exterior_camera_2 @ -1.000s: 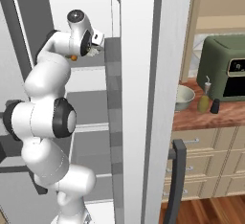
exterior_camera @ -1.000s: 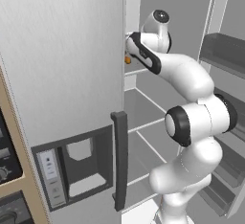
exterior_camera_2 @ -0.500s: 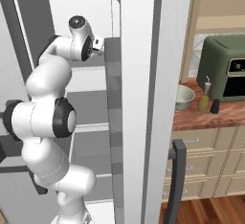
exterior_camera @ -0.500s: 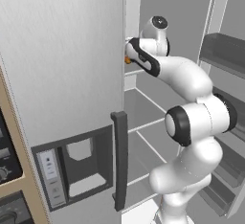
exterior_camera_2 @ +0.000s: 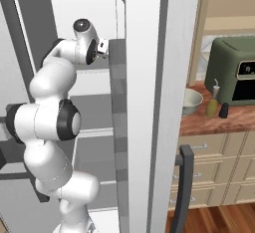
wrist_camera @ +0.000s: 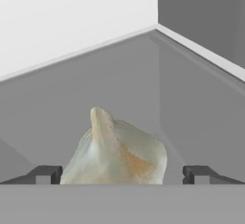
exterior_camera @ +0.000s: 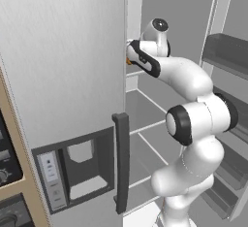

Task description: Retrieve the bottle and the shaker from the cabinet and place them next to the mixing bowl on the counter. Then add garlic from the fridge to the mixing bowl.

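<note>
Gripper (wrist_camera: 122, 175) spread wide inside the open fridge (exterior_camera: 63, 75), nothing clamped. Dark fingertips (wrist_camera: 45, 174) set well apart, one to each side of the garlic (wrist_camera: 117, 153), with a visible gap between only the right tip and the pale bulb. Garlic directly ahead of the hand, centred between the jaws, resting on the grey shelf (wrist_camera: 191, 108) with its pointed end tilted up and to the left in the hand view. Beyond the garlic, bare shelf running to the back corner of the compartment. Away from the hand, outside the fridge: mixing bowl (exterior_camera_2: 190, 101) on the counter (exterior_camera_2: 219, 121), with the bottle (exterior_camera_2: 213, 105) and the shaker (exterior_camera_2: 224, 110) just beside it.
</note>
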### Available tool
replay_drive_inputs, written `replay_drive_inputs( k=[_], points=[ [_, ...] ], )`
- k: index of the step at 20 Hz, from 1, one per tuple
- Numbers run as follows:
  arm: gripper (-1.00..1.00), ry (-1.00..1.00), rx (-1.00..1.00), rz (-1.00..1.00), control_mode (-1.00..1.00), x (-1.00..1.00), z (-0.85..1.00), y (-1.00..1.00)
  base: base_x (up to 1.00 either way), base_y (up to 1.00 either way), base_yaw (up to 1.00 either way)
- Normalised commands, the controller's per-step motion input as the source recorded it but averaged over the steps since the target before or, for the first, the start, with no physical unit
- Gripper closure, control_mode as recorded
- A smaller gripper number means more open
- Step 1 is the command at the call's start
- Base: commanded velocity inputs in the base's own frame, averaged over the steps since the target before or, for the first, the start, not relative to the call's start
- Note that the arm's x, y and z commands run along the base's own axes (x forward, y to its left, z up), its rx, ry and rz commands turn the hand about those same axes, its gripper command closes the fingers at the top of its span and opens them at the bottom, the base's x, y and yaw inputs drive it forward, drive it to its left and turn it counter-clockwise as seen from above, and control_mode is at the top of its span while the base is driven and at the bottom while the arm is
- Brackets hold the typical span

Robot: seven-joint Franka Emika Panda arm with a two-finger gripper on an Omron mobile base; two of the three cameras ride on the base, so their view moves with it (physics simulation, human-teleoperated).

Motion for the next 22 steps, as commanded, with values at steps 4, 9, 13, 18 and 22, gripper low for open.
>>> replay_drive_inputs(
  k=[4,9,13,18,22],
  points=[
    [-1.00,0.00,0.00,-0.03,-1.00,0.13,0.00,0.01,0.00,0.00,0.00],
    [-1.00,0.00,0.00,-0.03,-1.00,0.07,-0.02,0.01,0.00,0.00,0.00],
    [-1.00,0.00,0.00,0.00,-1.00,0.00,0.00,0.00,0.00,0.00,0.00],
    [1.00,0.00,0.00,0.00,-1.00,0.00,0.00,0.00,0.00,0.00,0.00],
    [1.00,0.00,0.00,0.00,-1.00,0.00,0.00,0.00,0.00,0.00,0.00]
  ],
)
